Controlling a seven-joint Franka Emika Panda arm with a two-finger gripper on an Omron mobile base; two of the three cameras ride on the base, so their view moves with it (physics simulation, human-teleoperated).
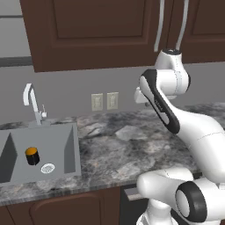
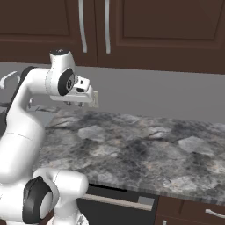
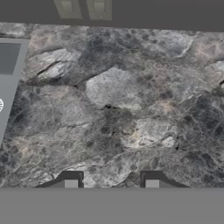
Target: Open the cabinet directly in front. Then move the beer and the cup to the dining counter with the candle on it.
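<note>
The cabinet [image 1: 96,30] [image 2: 154,30] hangs on the wall above the worktop, its dark brown doors shut. Its long silver handles [image 1: 159,26] [image 2: 81,26] meet at the middle seam. My gripper [image 3: 111,183] [image 2: 78,103] hangs below the cabinet and points down at the marbled worktop [image 3: 118,109]. It is open, its fingertips [image 3: 71,183] wide apart with nothing between them. The beer and the cup are hidden. The dining counter and the candle are out of view.
A sink [image 1: 77,149] [image 3: 8,65] is set into the worktop at the left, with a black-and-orange cylinder [image 1: 32,156] in its basin and a faucet [image 1: 33,103] behind. Two wall outlets [image 1: 105,101] sit on the grey backsplash. Low cabinets run under the worktop's front edge.
</note>
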